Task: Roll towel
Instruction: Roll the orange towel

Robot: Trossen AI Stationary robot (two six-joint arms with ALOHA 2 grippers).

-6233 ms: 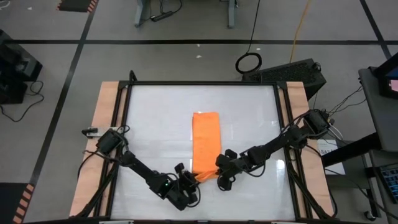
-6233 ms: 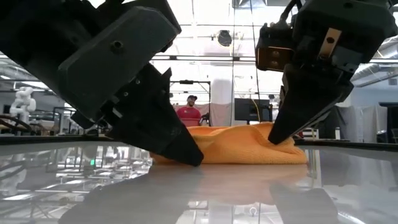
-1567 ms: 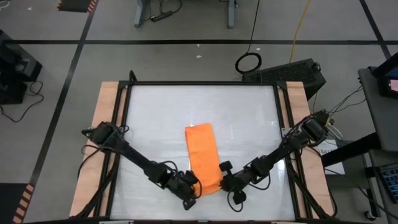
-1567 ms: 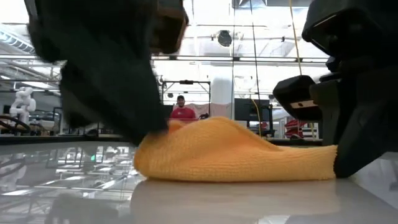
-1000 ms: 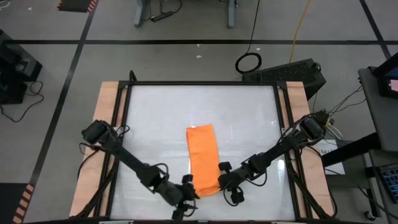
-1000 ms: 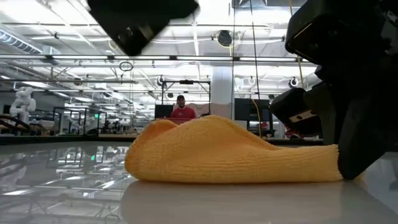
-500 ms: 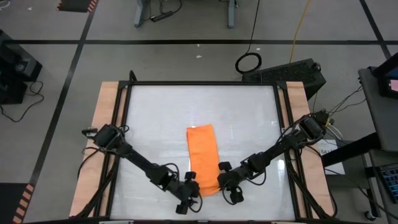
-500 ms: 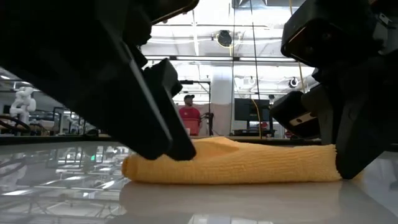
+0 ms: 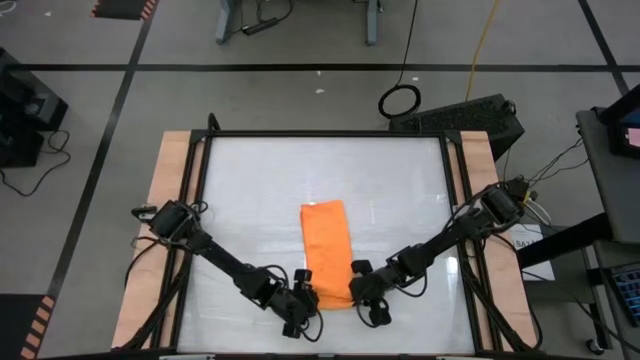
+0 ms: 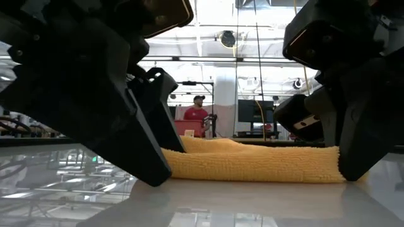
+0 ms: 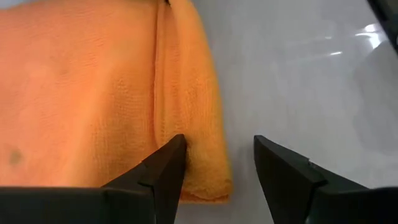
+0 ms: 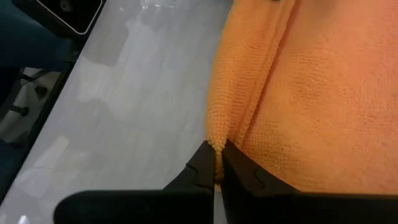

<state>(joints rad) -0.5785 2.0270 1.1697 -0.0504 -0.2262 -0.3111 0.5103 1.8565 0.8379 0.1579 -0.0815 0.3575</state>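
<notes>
The towel is laid flat as a folded strip on the white tabletop, its near end between both hands. The left hand is set with fingers apart over the towel's near left corner, one finger on the cloth, the other over bare surface. The right hand is pinched shut on the towel's near right edge. Bare tabletop is seen all around the strip. A person is seen in the room behind.
</notes>
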